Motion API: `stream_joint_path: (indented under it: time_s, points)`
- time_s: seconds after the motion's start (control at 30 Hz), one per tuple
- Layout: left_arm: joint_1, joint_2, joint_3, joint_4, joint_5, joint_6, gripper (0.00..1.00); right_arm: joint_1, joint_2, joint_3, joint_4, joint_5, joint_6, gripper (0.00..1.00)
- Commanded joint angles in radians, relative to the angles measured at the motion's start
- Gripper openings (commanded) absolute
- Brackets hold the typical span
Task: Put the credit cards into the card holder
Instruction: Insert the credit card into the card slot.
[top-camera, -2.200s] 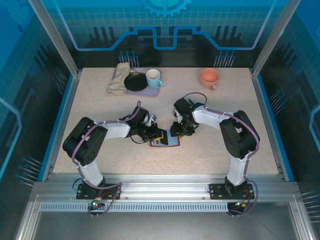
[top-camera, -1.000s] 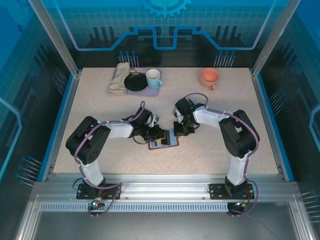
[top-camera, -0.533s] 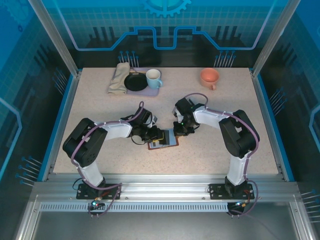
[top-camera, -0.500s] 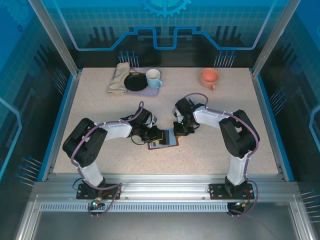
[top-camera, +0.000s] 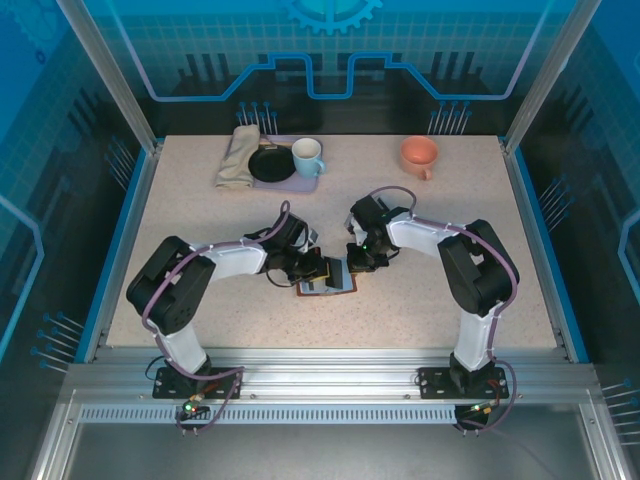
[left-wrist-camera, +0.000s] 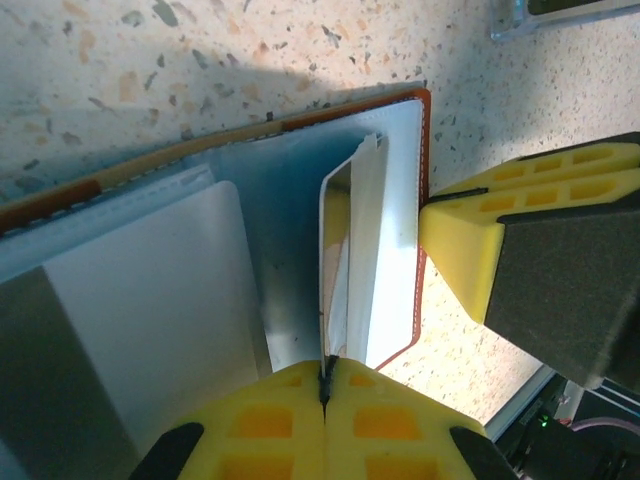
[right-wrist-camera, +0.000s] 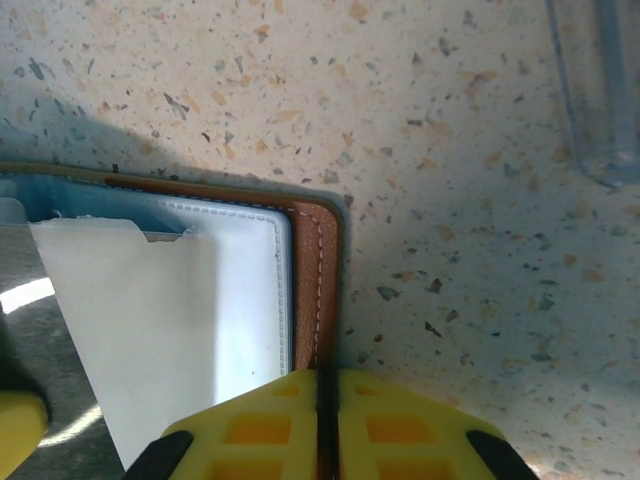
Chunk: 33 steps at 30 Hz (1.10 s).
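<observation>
Speckled tabletop (top-camera: 200, 210) carries both arms, elbows bent outward and wrists folded inward to meet mid-table. The left gripper (left-wrist-camera: 325, 385) is clamped tight on a thin dark sheet (left-wrist-camera: 340, 260) standing on edge from the open card holder (left-wrist-camera: 395, 200); I cannot tell whether it is a card or a pocket flap. The right gripper (right-wrist-camera: 327, 400) pinches the holder's brown border, close beside the left fingers. A pale card (left-wrist-camera: 150, 300) lies flat on the holder just beside the left gripper.

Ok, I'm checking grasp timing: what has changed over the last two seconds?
The left claw has closed on a thin dark sheet, card or pocket flap, inside the card holder, which shifted slightly left. The right claw has closed on the holder's brown edge; mug, cup and cloth have not moved.
</observation>
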Motion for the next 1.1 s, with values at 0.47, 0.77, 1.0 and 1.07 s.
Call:
stream_joint_path:
  time_s: [0.47, 0.77, 1.0, 1.07]
  points:
    - [-0.059, 0.027, -0.026, 0.020, -0.081, -0.117, 0.17, 0.020, 0.005, -0.097, 0.030, -0.056, 0.094, 0.09]
    - [-0.060, -0.081, 0.009, -0.123, -0.133, -0.031, 0.38, 0.010, -0.050, -0.032, -0.033, -0.038, 0.047, 0.21]
    - [-0.054, -0.184, 0.035, -0.222, -0.191, 0.022, 0.45, -0.016, -0.184, 0.031, -0.112, -0.023, 0.004, 0.37]
    - [-0.041, -0.201, 0.056, -0.241, -0.195, 0.033, 0.45, -0.029, -0.225, 0.068, -0.152, 0.004, -0.025, 0.40]
